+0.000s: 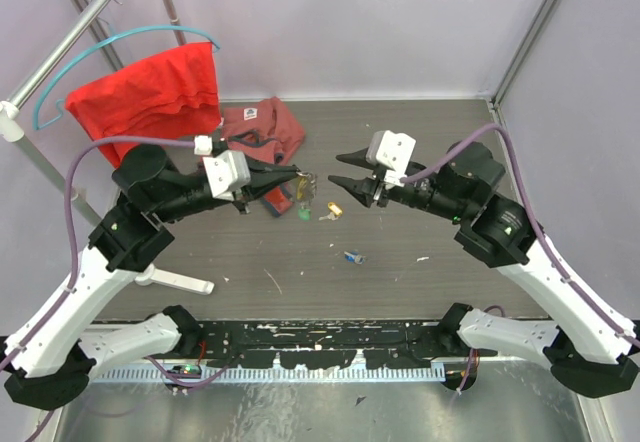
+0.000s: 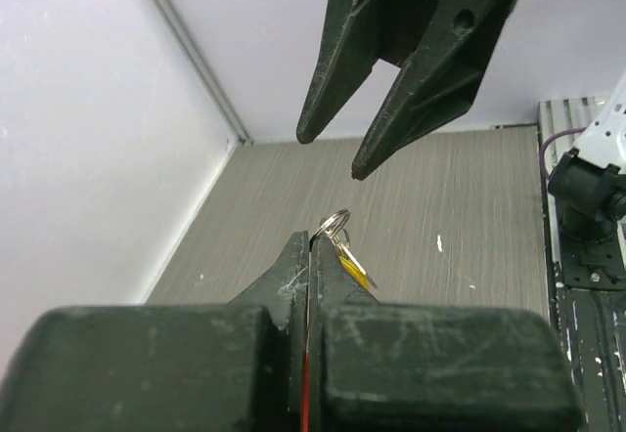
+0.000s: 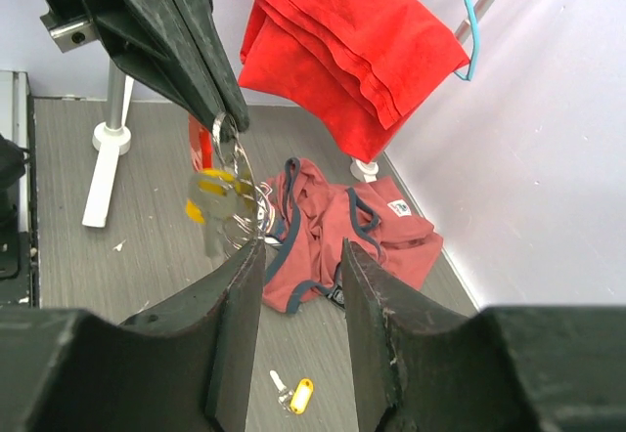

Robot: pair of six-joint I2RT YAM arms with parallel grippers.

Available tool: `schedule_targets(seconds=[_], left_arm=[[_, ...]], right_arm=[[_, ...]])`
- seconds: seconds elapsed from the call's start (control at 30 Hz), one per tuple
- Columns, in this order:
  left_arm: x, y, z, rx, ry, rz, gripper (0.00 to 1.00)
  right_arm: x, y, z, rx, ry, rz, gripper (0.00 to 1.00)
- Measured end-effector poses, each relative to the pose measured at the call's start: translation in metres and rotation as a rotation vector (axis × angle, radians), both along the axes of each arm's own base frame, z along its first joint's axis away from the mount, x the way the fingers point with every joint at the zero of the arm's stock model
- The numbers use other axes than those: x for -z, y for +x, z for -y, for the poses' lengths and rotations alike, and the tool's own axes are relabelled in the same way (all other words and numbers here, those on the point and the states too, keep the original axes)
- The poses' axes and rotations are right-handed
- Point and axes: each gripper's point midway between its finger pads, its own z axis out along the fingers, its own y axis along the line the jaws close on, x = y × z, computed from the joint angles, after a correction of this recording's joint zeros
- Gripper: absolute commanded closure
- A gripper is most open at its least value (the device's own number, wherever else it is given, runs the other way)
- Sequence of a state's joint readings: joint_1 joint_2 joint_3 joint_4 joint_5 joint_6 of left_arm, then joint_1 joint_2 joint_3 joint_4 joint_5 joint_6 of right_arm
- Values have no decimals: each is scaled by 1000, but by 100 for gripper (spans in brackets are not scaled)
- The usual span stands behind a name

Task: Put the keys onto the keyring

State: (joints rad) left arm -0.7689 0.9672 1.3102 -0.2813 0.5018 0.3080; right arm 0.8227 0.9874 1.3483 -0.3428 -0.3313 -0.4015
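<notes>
Scanning the grey wood-grain table [image 1: 440, 132], I have the left gripper [image 1: 296, 174] reaching in from the left, tapered black fingers pinched tight on the thin silvery keyring [image 2: 335, 223] above the far middle, a yellow-headed key [image 3: 213, 193] dangling from it. The right gripper [image 1: 337, 170] faces it, near but apart, jaws spread. Small loose keys [image 1: 352, 257] lie on the table slightly nearer.

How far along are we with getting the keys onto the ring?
Done: at least one yellow-headed key hangs on the keyring. In hand: the left gripper is shut on the keyring; the right gripper stands open and empty, facing it. Left: a loose yellow key and a blue key lie on the table.
</notes>
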Motion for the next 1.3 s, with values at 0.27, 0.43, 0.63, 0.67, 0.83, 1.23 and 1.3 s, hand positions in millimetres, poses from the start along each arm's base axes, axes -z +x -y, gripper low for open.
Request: schedule_targets(seconds=[0.27, 0.43, 0.63, 0.67, 0.83, 1.23, 1.3], left_arm=[[-27, -22, 1, 100, -118, 86, 100], [-33, -27, 6, 141, -170, 79, 100], [-44, -34, 6, 177, -233, 79, 100], [-46, -36, 6, 185, -242, 80, 100], [-57, -46, 4, 224, -277, 88, 100], [-66, -56, 2, 264, -307, 100, 100], [-66, -56, 2, 268, -309, 101, 100]], right_arm=[[-11, -19, 7, -57, 5, 15, 51], [-15, -31, 3, -123, 12, 10, 51], [-17, -39, 0, -169, 20, 0, 50], [-16, -40, 0, -171, 20, -1, 50], [-15, -40, -2, -177, 18, -5, 50], [-8, -32, -17, -204, 12, -39, 53], [-7, -31, -20, -213, 15, -45, 53]])
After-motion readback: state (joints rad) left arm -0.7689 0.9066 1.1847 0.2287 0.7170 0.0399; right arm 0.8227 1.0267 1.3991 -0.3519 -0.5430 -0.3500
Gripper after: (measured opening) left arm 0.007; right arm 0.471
